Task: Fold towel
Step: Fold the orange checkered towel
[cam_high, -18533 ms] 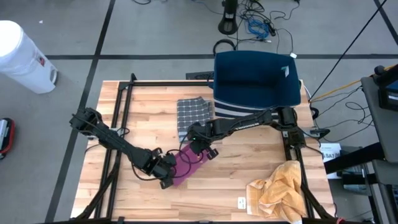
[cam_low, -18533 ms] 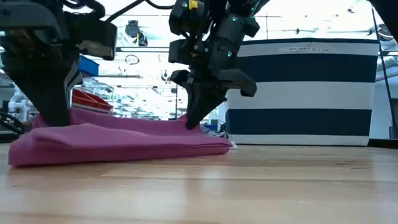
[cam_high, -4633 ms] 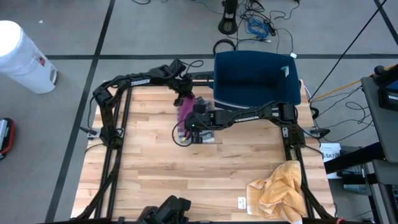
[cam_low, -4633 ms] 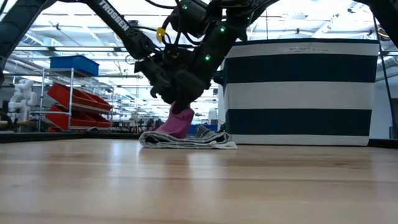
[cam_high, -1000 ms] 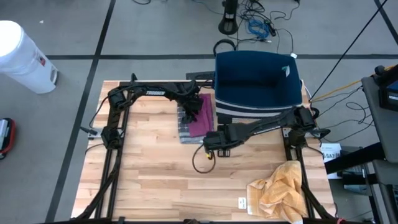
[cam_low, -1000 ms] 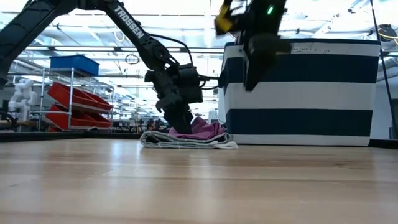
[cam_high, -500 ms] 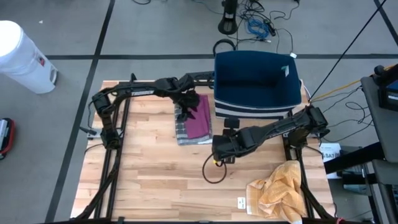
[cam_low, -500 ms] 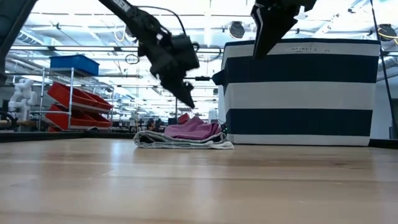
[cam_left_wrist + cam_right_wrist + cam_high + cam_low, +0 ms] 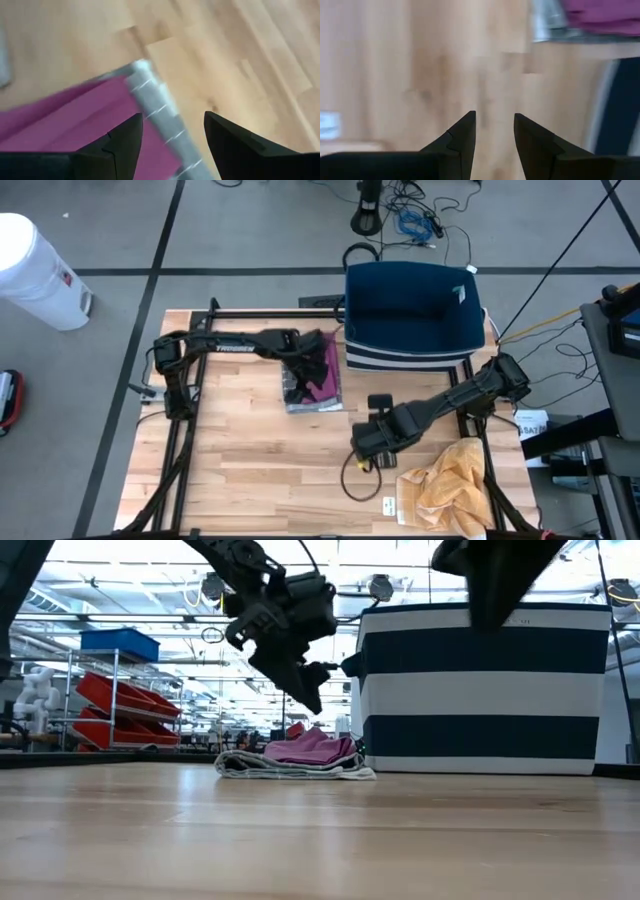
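Wooden worktop (image 9: 230,450), far centre: folded magenta towel (image 9: 322,375) atop grey towel (image 9: 305,402), beside striped basket (image 9: 412,310). Left hand (image 9: 300,373) above them, open, empty. Right hand (image 9: 372,442) near centre, part-open, empty.

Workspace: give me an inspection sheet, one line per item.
Surface: wooden table, bare in front.
Job's things: folded pink towel lying on a folded grey checked towel, beside the striped basket; crumpled yellow towel at the near right corner.
Clutter: small white tag near the yellow towel.
Grippers: left gripper open, empty, above the stack; right gripper partly open, empty, over bare wood between the stack and the yellow towel.
Cables: a loop hanging by the right gripper; a tangle on the floor behind the basket.
Surroundings: white bin on the floor at left; shelving with red bins in the room behind.
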Available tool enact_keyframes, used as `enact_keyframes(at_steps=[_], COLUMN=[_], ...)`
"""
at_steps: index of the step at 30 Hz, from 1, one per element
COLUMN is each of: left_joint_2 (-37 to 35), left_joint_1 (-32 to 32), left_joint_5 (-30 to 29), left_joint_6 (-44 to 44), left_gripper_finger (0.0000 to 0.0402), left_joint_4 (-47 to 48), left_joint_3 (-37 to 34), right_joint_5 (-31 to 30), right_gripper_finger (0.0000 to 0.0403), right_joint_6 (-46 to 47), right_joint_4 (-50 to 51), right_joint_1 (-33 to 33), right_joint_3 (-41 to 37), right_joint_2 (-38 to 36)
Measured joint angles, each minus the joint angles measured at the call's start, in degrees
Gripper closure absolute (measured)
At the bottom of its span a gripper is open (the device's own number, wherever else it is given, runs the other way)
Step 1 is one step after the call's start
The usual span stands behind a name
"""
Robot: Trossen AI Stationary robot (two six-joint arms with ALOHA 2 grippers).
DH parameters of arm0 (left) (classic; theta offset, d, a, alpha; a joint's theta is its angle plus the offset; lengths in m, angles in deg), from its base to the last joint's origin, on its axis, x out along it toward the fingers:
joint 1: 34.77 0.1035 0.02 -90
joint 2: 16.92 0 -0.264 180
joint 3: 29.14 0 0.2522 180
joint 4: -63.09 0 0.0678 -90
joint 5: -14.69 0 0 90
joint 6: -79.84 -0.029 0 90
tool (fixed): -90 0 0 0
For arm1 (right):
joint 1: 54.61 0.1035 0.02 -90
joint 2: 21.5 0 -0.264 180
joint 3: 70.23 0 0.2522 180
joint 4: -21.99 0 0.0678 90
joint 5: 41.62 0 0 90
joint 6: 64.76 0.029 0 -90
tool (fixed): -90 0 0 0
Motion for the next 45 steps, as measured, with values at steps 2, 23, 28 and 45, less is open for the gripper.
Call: enact_keyframes(at_steps=[2, 23, 28, 45], left_joint_2=[0.0, 3.5, 6.4, 12.5], left_joint_1=[-2.6, -25.2, -27.0, -29.0], left_joint_5=[0.1, -4.8, -7.3, -8.6], left_joint_6=[0.5, 9.2, 11.8, 16.9], left_gripper_finger=[0.0184, 0.0184, 0.0184, 0.0184], left_joint_4=[-0.8, -22.8, -28.1, -40.8], left_joint_3=[0.0, 0.1, 0.1, 0.1], right_joint_5=[3.3, 23.1, 23.6, 26.0], right_gripper_finger=[0.0284, 0.0284, 0.0284, 0.0284], right_joint_6=[0.1, 20.0, 25.1, 30.7], right_joint_4=[-1.0, -1.6, -2.1, -4.6], right_joint_1=[1.8, 16.3, 19.9, 25.4], right_joint_3=[0.0, 0.0, 0.0, 0.0], right_joint_2=[0.0, 0.0, 0.3, 7.8])
